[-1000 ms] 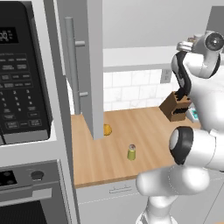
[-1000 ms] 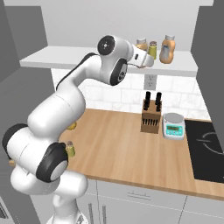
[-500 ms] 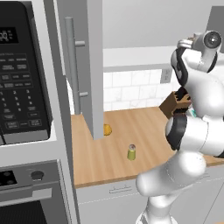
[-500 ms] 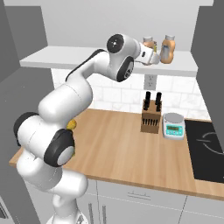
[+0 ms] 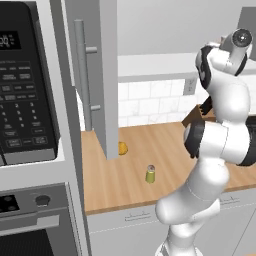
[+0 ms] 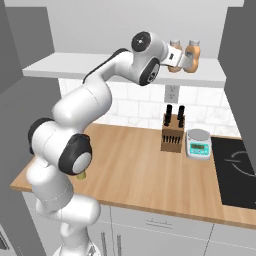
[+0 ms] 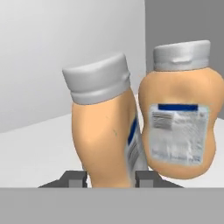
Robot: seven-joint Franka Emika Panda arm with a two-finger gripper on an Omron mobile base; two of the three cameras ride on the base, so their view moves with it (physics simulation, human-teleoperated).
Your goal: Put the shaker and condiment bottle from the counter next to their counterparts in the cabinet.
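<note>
My gripper (image 7: 109,178) is clamped around the middle of the condiment bottle (image 7: 107,131), centre-left of the hand view, fingers (image 7: 74,178) pinching its waist. The bottle leans; a rigid, smooth plastic body, likely light but slippery, so I hold it mid-body near the label. Just right of it, touching or nearly so, is the fat counterpart bottle (image 7: 181,124), upright on the cabinet shelf (image 6: 100,67). The shaker (image 5: 150,173) sits on the counter (image 5: 130,170), lower centre of the left base view.
</note>
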